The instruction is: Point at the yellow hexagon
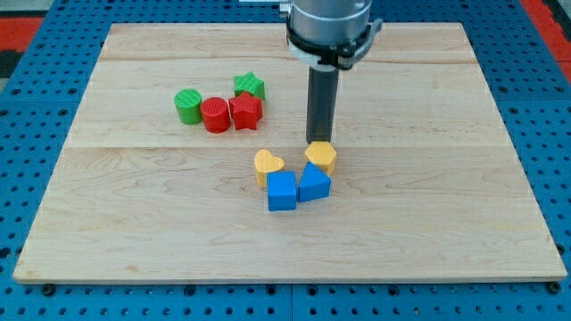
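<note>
My tip (318, 141) stands at the upper edge of the yellow hexagon (321, 157), touching it or within a hair of it; from this angle I cannot tell which. There is no claw on this rig to open or close: the arm ends in a plain dark rod, and it has hold of nothing.

The yellow hexagon lies near the middle of the wooden board (428, 223). Just below it sits the blue triangular block (313, 184), apparently touching, with the blue cube (282, 191) against that one's left side. The yellow heart (268, 164) rests just left of the hexagon, above the cube. Well apart, toward the view's upper left, a second cluster holds the green cylinder (188, 105), the red cylinder (215, 114), the red star (245, 111) and the green star (251, 86).

As I judge it, the pointing is essentially done. The risk now is overshoot. Any further travel toward the view's bottom would shove the hexagon into the blue triangular block and jostle the whole packed group. A sideways drift to the left would leave the tip between hexagon and heart, making the target ambiguous.
</note>
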You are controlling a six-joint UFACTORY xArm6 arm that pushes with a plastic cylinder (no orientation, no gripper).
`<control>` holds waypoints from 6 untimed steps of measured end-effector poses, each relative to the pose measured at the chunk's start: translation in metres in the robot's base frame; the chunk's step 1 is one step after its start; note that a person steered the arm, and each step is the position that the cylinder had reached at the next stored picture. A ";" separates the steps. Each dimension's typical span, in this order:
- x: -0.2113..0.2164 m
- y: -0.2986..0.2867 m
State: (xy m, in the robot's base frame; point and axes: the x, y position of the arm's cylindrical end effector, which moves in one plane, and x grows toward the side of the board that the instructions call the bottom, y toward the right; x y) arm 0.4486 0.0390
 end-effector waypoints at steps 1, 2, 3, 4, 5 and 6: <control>0.000 0.036; 0.028 0.086; 0.044 0.080; 0.036 0.064; 0.018 0.047; 0.019 0.023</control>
